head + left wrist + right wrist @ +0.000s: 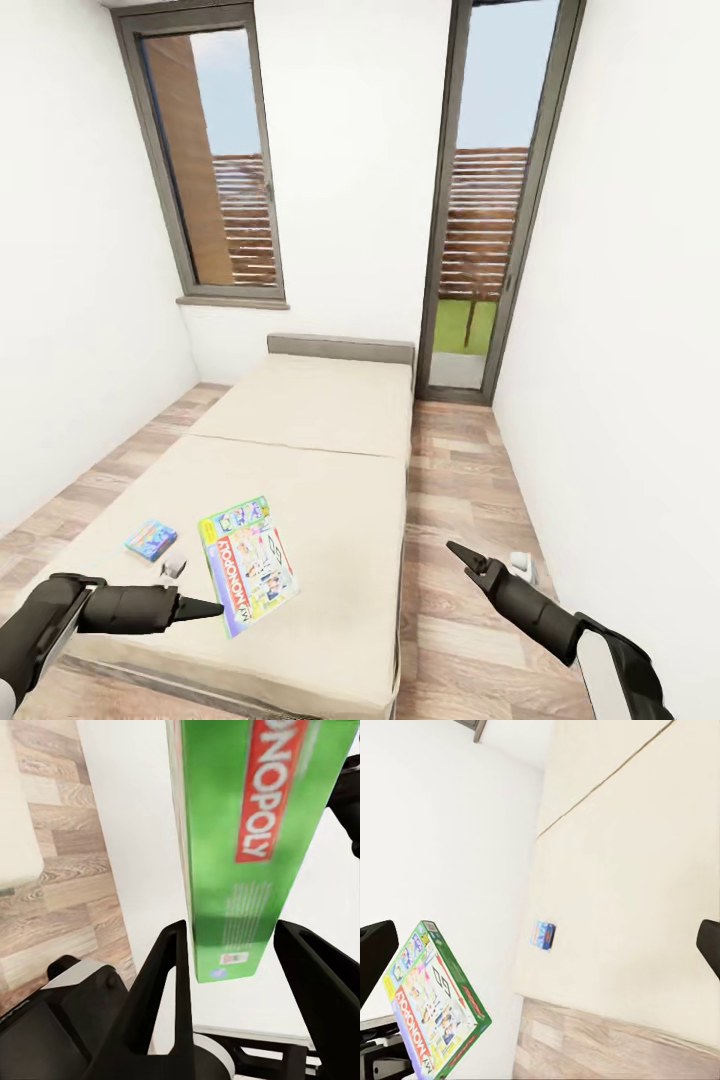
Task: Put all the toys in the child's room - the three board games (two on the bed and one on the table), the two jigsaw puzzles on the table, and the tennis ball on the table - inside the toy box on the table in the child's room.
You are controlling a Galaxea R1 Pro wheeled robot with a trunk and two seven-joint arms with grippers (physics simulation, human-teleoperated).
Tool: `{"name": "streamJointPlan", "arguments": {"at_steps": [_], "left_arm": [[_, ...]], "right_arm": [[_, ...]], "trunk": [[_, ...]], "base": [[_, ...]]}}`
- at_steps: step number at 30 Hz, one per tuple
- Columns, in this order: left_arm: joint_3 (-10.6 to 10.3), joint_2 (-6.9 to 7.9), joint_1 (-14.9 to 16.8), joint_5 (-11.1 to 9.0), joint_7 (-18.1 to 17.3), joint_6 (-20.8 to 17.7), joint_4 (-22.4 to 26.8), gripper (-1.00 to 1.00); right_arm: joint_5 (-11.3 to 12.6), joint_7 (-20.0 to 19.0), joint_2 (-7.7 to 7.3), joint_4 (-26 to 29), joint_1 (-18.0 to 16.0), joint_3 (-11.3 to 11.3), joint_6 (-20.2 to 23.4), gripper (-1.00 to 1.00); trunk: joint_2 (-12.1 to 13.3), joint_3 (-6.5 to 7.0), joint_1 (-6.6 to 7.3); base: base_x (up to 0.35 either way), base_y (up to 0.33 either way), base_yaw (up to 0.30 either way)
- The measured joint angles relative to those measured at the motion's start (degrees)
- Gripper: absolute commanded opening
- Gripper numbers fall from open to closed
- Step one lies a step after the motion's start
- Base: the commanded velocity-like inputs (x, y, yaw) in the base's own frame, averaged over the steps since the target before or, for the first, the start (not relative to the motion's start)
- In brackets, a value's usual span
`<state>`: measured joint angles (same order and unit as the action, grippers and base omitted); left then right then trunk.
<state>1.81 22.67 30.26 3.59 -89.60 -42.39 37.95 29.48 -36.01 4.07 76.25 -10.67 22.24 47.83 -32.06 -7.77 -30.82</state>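
Note:
The pale blue-green Monopoly board game [248,565] is tilted up off the near end of the beige bed [320,420]. My left gripper [205,607] is shut on its near edge. In the left wrist view the box's green side [232,855] runs between both fingers [169,975]. The right wrist view shows the same game [431,1009] raised above the mattress [645,870]. A much smaller blue board game [151,540] lies flat on the bed, to the left of the Monopoly box, also seen from the right wrist [543,934]. My right gripper [458,552] hovers open over the floor to the right of the bed.
A strip of wood-plank floor [455,480] runs along the bed's right side to a tall glass door [490,200]. A dark-framed window [210,160] is at the back left. White walls close in on both sides.

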Motion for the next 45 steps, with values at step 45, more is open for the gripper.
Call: {"name": "streamJointPlan", "arguments": {"at_steps": [45], "left_arm": [[-0.59, 0.73, -0.13, 0.12, 0.02, 7.27, 5.43, -1.0]], "right_arm": [[-0.42, 0.08, -0.29, -1.07, -0.04, -3.95, -0.91, 1.0]], "trunk": [[9.28, 4.16, 5.07]], "base": [[0.0, 0.0, 0.29]]}}
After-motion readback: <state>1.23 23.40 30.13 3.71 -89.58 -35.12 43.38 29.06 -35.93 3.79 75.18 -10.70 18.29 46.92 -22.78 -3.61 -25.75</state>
